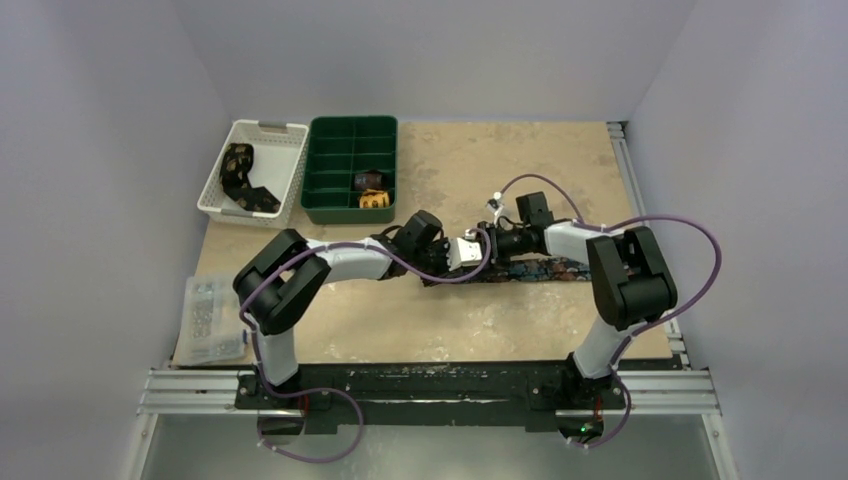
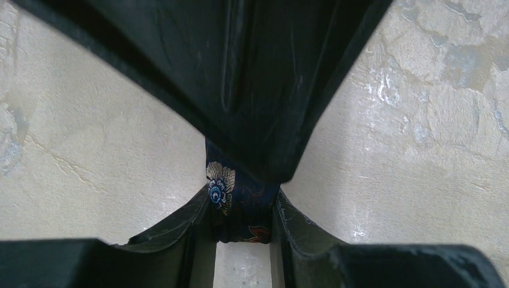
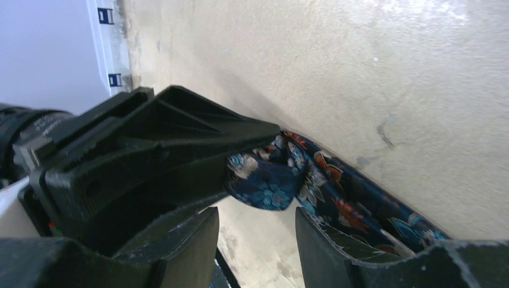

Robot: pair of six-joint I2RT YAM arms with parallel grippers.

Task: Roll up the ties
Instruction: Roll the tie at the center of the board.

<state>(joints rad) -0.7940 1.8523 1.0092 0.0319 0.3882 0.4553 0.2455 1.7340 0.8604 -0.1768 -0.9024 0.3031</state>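
The left gripper (image 2: 243,219) is pinching the folded end of the navy floral tie (image 2: 240,198) between its two fingers. The right gripper (image 3: 255,225) is meeting it nose to nose. Its fingers are standing apart, with bare bench (image 1: 480,170) showing between them and the fold sitting just beyond their tips. The rest of the tie is lying flat around the middle of the bench, trailing toward the right edge. At the far left corner a white basket (image 1: 290,170) is holding a black-and-gold tie (image 1: 240,180). Just beside it, a green divided tray (image 1: 312,170) is holding a brown roll (image 1: 364,180) and a yellow roll (image 1: 374,199). A clear plastic box (image 1: 210,320) is lying at the left edge.
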